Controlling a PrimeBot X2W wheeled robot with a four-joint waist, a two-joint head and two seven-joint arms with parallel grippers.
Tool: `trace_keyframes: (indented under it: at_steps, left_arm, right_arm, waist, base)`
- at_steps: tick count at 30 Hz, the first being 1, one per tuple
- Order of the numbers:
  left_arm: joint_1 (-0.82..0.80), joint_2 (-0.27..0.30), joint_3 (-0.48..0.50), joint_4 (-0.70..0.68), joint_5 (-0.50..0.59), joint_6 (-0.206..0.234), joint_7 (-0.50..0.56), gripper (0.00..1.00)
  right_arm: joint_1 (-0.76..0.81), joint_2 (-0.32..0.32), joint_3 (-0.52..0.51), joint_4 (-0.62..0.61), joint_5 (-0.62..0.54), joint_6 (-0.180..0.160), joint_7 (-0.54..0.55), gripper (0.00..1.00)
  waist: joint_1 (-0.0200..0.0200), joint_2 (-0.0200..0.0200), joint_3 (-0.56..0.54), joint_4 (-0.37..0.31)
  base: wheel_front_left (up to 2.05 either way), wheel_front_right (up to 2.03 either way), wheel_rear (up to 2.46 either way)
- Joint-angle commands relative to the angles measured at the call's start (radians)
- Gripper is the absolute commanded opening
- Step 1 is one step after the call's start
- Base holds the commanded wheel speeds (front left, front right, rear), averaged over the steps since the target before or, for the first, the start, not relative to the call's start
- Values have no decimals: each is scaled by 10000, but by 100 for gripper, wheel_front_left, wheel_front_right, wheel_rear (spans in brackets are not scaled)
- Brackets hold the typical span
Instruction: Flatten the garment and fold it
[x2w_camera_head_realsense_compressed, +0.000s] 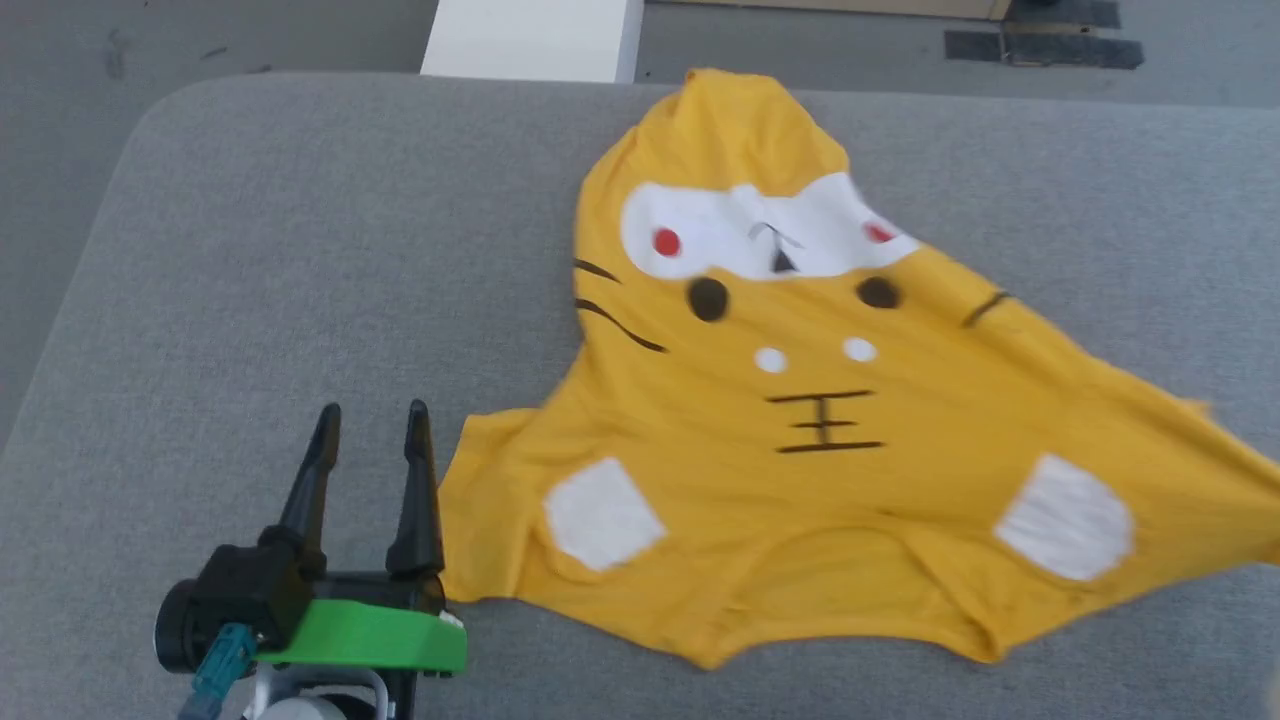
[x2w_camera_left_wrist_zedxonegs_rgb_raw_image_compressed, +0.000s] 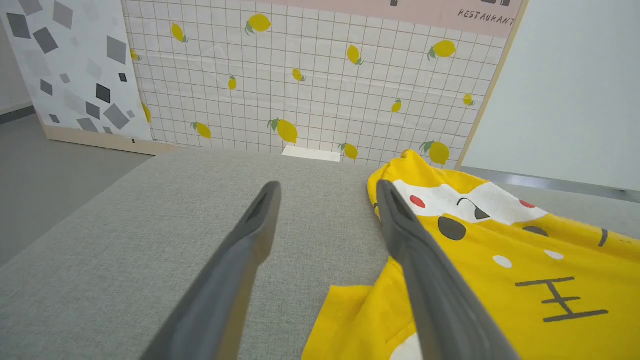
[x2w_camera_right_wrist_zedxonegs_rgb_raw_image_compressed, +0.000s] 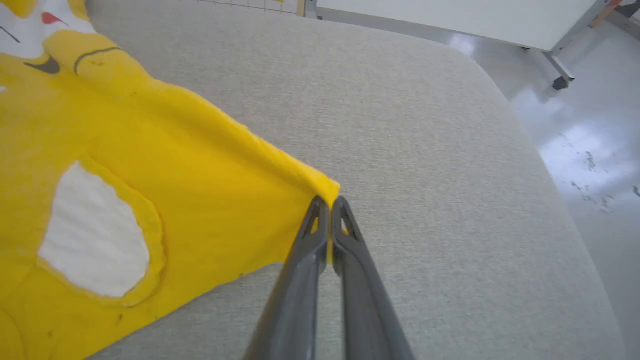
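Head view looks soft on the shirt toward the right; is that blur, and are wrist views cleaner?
Head view: the garment smears toward that view's right edge, likely motion blur. Left wrist view: crisp, backdrop grid lines slightly bowed. Right wrist view: sharp, with glare on the floor.

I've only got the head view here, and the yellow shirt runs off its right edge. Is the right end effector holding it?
Observer: Yes. In the right wrist view the right end effector is shut on a corner of the garment, with yellow cloth pinched between its fingers.
Operator: Is the cloth slack at that grip?
Observer: No. It is drawn to a point at the fingertips, and its upper edge runs straight back toward the body.
Operator: What stands beyond the far edge of the grey surface?
Observer: The left wrist view shows a lemon-printed grid backdrop standing behind it.
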Motion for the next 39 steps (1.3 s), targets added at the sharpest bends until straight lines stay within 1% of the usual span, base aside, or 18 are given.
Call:
trace_keyframes:
  at_steps: [1, 4, 7, 9, 12, 17, 22, 30, 35, 39]
  left_arm:
    - [170, 96, -68, 62, -50, -57, 152, 100]
    - [261, 250, -223, 189, -114, -189, 678, 100]
    - [348, 510, -483, 350, -173, -440, 1483, 100]
    - [367, 772, -676, 495, -231, -665, 2230, 100]
    - [296, 1150, -840, 667, -314, -888, 3197, 100]
    - [-30, 1566, -1130, 889, -663, -1198, 4553, 100]
    - [-501, 1521, -1438, 1247, -1066, -1351, 5141, 100]
    - [-1200, 1430, -1935, 2278, -1407, -1488, 5506, 100]
    - [-1329, 1305, -2127, 2796, -1762, -1516, 5933, 100]
    - [-1306, 1375, -2248, 3249, -1761, -1460, 6302, 100]
  right_arm:
    - [-166, -202, -415, 51, -200, -19, -27, 0]
    - [-206, -413, -1116, 336, -436, -19, -100, 0]
    - [-223, -396, -1395, 559, -467, -19, -222, 0]
    - [-239, -309, -1345, 661, -459, -19, -298, 0]
    - [-270, -193, -1040, 768, -430, -19, -328, 0]
    - [-338, -90, -715, 796, -385, -19, -288, 0]
    - [-360, -74, -588, 714, -320, -19, -150, 0]
    - [-561, -75, -444, 485, -204, -19, 21, 0]
    - [-617, -29, -435, 462, -150, -19, 72, 0]
    - [-662, 6, -440, 430, -126, -19, 81, 0]
  waist:
    - [1, 0, -229, -203]
    - [1, 0, -330, -191]
    - [1, 0, -406, -132]
    - [1, 0, -464, -82]
    - [1, 0, -555, -13]
    - [1, 0, -611, 127]
    - [1, 0, -516, 211]
    - [1, 0, -81, 55]
    - [1, 0, 73, -94]
    - [1, 0, 132, -244]
  base:
    - [0, 0, 0]
    - [0, 0, 0]
    - [0, 0, 0]
    - [0, 0, 0]
    - [0, 0, 0]
    - [0, 0, 0]
    - [0, 0, 0]
    - [0, 0, 0]
    - [0, 0, 0]
    - [0, 0, 0]
